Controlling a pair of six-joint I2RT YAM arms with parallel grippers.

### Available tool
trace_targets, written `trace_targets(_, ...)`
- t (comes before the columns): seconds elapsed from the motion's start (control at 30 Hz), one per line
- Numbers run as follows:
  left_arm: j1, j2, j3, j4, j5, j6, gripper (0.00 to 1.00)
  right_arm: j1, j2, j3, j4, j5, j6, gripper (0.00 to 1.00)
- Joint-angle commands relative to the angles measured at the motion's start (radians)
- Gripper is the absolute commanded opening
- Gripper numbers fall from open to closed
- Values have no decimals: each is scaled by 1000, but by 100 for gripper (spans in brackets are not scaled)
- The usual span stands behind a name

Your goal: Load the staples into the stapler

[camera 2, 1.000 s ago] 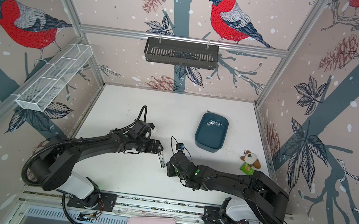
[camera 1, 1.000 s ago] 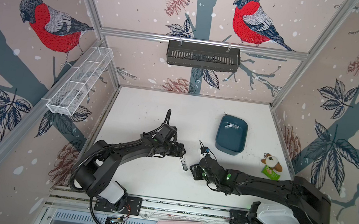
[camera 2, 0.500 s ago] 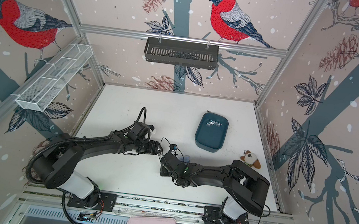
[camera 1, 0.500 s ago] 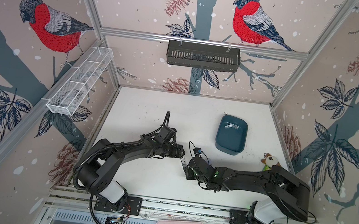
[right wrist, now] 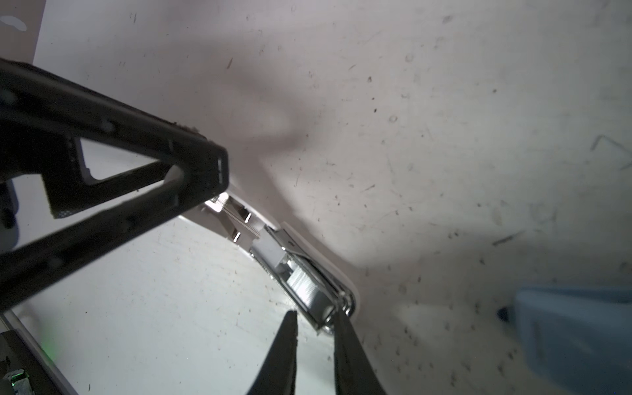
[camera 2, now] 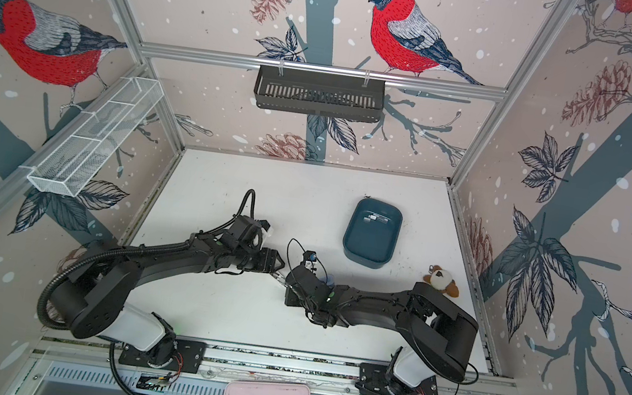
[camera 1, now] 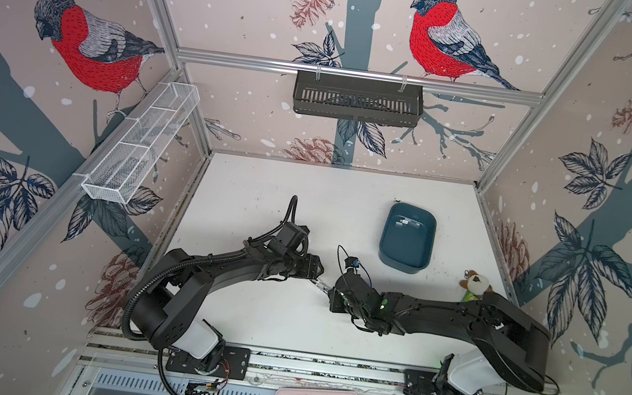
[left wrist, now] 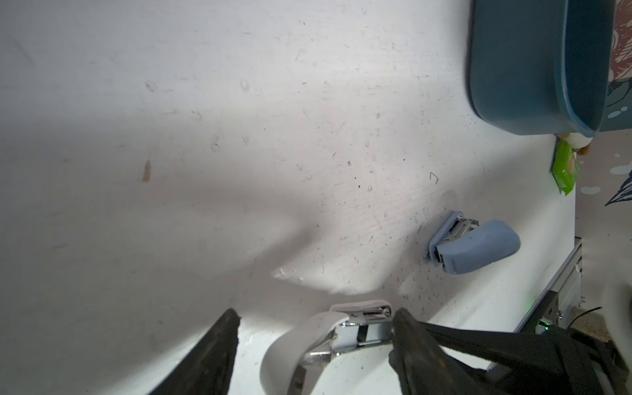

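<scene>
A white stapler (left wrist: 294, 345) lies opened on the white table, its metal magazine (left wrist: 362, 328) bared. My left gripper (left wrist: 315, 313) stands open around it; one finger (left wrist: 410, 335) touches the magazine's end, and the other is apart from it. In the right wrist view a silvery strip of staples (right wrist: 307, 290) sits in the magazine. My right gripper (right wrist: 315, 314) has a narrow gap, its tips at the magazine's front end. In both top views the two grippers (camera 1: 317, 280) (camera 2: 285, 282) meet mid-table over the stapler.
A blue stapler (left wrist: 478, 246) lies on the table near the right arm. A dark blue tray (camera 1: 426, 239) holding small pale pieces stands at the back right. A plush toy (camera 1: 476, 284) and a green packet (left wrist: 564, 171) lie by the right wall. A loose bent staple (left wrist: 434, 178) lies on the table.
My right arm has folded and brought its gripper left to the stapler's front end. Both grippers' jaws have narrowed a little. The left arm has hardly moved.
</scene>
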Motion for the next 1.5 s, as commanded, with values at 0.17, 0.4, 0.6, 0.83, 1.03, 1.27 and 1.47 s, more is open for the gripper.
trace_targets(0.17, 1, -31, -9, -7, 14, -7, 70, -18, -14, 1, -2, 4, -23, 22)
trace_targets(0.4, 1, -56, -14, -31, 5, -12, 71, -30, -8, -1, 3, -9, -26, 19)
trace_targets(0.6, 1, -64, -17, -21, 32, -14, 67, -36, 13, 2, 18, -14, -30, 14)
trace_targets(0.83, -1, -105, -43, -36, 70, -18, 54, -41, 23, 7, -6, 6, -41, 6)
trace_targets(1.03, -3, -133, -75, -80, 75, -46, 51, -41, 41, 21, -16, 12, -50, 5)
trace_targets(1.27, -4, -181, -106, -123, 74, -68, 58, -33, 58, 40, -31, 28, -60, 5)
trace_targets(1.47, -8, -194, -120, -112, 155, -84, 63, -29, 63, 45, -36, 35, -66, 4)
